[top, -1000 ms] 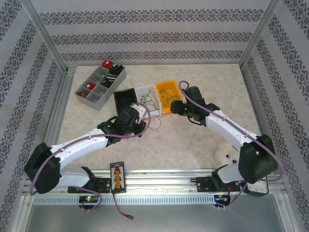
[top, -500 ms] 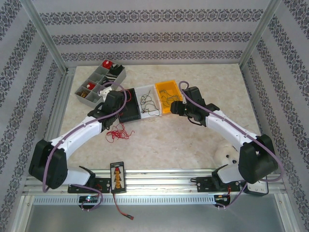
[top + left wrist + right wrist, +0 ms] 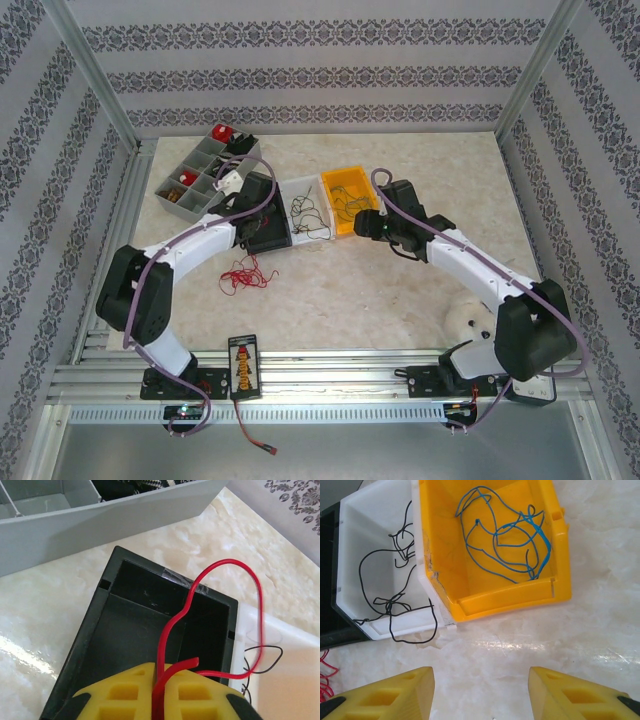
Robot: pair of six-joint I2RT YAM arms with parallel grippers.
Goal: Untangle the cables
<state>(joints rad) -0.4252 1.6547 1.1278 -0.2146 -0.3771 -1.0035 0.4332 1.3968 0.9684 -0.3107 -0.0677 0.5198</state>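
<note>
1. The left tool point(image 3: 161, 682) is clamped on a single red wire point(image 3: 260, 605), which rises from between its yellow pads in a tall loop.
2. In the last second this tool has swung away from the middle of the worktop point(image 3: 400, 290) and out over the black bin point(image 3: 125, 630). The wire came with it.
3. I judge that one red strand has now been pulled free of the rest and is ready to drop. The black bin seems meant for red.
4. The loop hangs above the bin's far corner. Its far side leans out past the rim towards the white bin point(image 3: 355, 530), so it may need drawing back before release.
5. A red bunch point(image 3: 243, 275) lies on the worktop, near the left arm and right by the bin's near edge. More red is left to sort.
6. The right tool point(image 3: 481, 690) has held its place. Its pads are spread wide and empty, and it hovers over bare worktop.
7. Just beyond the right tool, the blue wires point(image 3: 510, 530) lie in the yellow bin point(image 3: 440, 555).
8. The black wires point(image 3: 395, 600) lie in the white bin, with one loop spilling over its near rim.
</note>
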